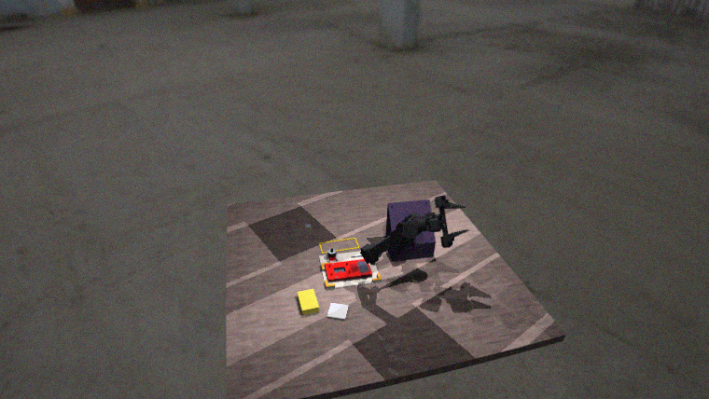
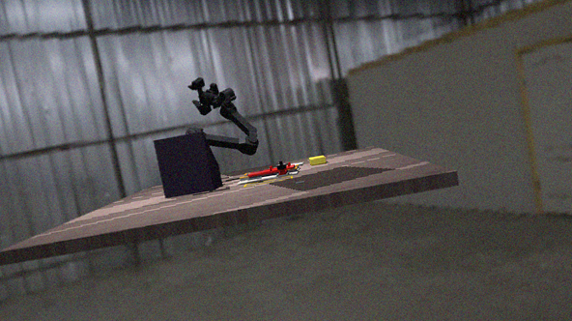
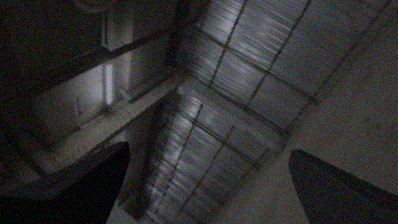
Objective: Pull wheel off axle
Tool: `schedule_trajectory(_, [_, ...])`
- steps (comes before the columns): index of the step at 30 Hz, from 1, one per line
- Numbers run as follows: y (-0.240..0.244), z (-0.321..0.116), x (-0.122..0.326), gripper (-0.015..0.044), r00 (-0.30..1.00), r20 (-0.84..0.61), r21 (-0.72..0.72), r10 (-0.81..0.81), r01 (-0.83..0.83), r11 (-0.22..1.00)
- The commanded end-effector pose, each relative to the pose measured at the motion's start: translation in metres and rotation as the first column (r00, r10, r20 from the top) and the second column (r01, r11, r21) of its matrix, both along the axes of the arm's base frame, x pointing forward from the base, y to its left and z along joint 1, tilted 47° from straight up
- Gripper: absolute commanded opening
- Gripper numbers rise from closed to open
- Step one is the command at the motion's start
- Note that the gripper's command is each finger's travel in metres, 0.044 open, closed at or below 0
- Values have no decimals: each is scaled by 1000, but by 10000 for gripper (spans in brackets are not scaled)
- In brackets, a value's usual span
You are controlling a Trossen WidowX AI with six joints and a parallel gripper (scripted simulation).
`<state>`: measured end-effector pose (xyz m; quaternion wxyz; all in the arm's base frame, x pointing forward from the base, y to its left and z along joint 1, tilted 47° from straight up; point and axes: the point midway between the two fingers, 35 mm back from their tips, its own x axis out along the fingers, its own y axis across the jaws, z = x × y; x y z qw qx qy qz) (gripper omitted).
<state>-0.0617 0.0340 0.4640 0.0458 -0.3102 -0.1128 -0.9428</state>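
Gripper high above purple box, fingers spread wide, nothing between them, pointing up toward corrugated wall in wrist view; wheel on upright axle, at end of red-and-white fixture nearest marked area, mid-table; wheel lies well apart from gripper, far below, toward table's opposite side edge; axle axis vertical, so approach likely from above.
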Motion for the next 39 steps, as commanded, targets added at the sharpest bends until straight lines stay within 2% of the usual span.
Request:
schedule_trajectory(1, [-1, 0, -1, 374, 1000, 3, 2, 7, -7, 1000])
schedule_trajectory(4, [-20, 0, -17, 300, 993, 52, 27, 106, -108, 994])
schedule_trajectory(13, [-107, -13, -57, 300, 857, 262, 90, 444, -479, 873])
schedule_trajectory(22, [-202, -42, -55, 300, 585, 483, 92, 652, -774, 627])
schedule_trajectory(30, [-277, -79, -19, 300, 275, 663, 19, 696, -936, 352])
schedule_trajectory(39, [-334, -125, 50, 300, -45, 807, -104, 589, -992, 65])
